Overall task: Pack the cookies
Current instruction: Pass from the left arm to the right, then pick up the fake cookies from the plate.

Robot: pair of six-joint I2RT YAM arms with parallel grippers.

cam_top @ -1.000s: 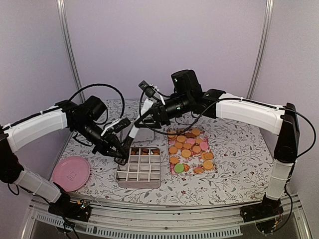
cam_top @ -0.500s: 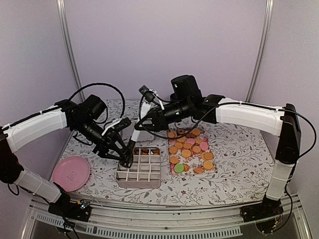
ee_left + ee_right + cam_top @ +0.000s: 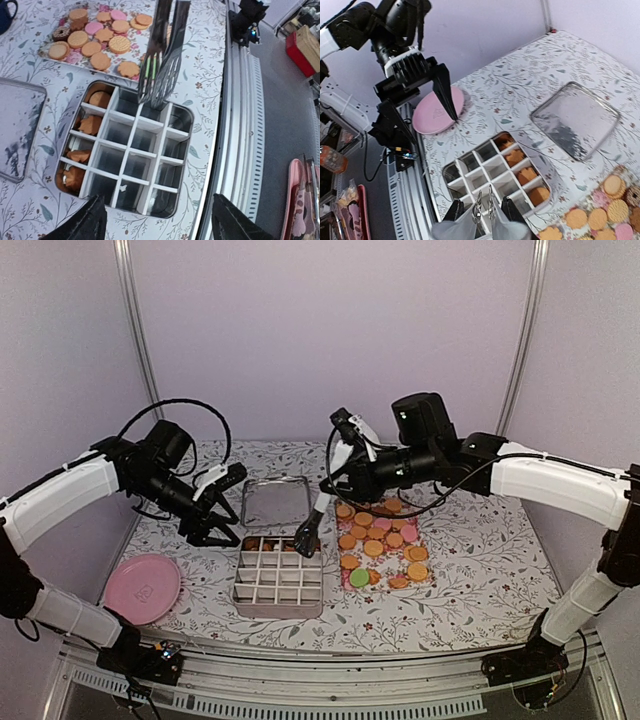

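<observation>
the left gripper [image 3: 212, 530] hangs above the table just left of the divided box [image 3: 278, 607], its two fingers spread wide and holding nothing (the right wrist camera catches that gap side-on). the right gripper [image 3: 483, 214] is clamped on a pair of tongs [image 3: 162, 60]. their slotted blades sit close together and point down at the far corner of the box on the side toward the loose cookies. whether the tips touch the dividers i cannot tell. most of the cookies [image 3: 378, 538] lie in rough rows on a floral sheet [image 3: 76, 56] just right of the box. they are mostly orange-tan, with a few pink, one dark brown and one green at the sheet's near left corner. four boxed cookies [image 3: 90, 124] sit in the box, one to a compartment, all in the row farthest from the arm bases. a shiny metal lid [image 3: 273, 502] lies flat on the table just behind the box. a pink plate [image 3: 143, 587] rests near the table's left edge, well apart from the sheet.
</observation>
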